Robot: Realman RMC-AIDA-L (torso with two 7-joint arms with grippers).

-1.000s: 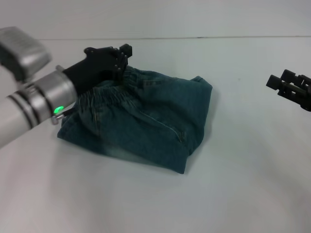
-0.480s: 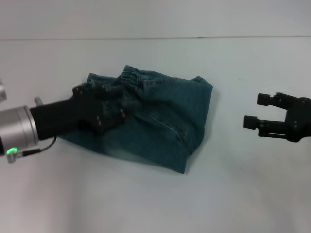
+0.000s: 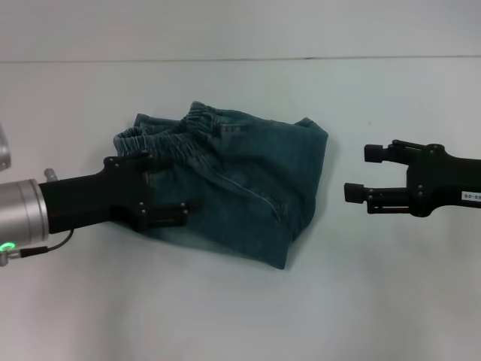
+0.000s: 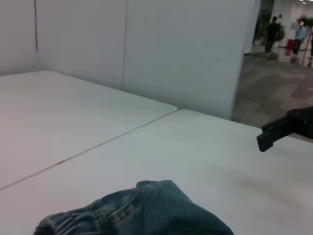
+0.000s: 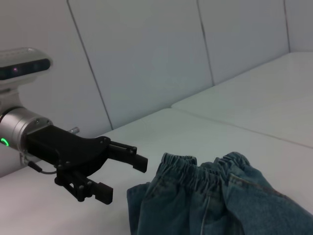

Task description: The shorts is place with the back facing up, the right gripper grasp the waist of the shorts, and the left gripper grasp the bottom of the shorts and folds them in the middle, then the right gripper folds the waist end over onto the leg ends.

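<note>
The blue-green denim shorts point(image 3: 248, 177) lie folded into a compact bundle at the table's middle, also visible as shorts point(image 5: 220, 203) and shorts point(image 4: 146, 210). Their ruffled waist point(image 3: 176, 135) sits along the far-left edge, waist point(image 5: 200, 169). The leg ends I cannot make out. My left gripper point(image 3: 165, 188) hovers at the bundle's left side, open and holding nothing; in the right wrist view the left gripper point(image 5: 122, 177) shows apart from the cloth. My right gripper point(image 3: 362, 173) floats open to the right of the shorts, clear of the fabric; one of its fingers point(image 4: 281, 131) shows in the left wrist view.
The white table point(image 3: 240, 316) spreads around the shorts, with a seam line point(image 3: 301, 58) across its far side. White wall panels point(image 5: 146, 58) stand behind. People stand far off in a hallway point(image 4: 288, 34).
My left gripper has drawn back from the far waist edge toward the near left, leaving the waist band lying free. My right gripper has come in leftward toward the shorts.
</note>
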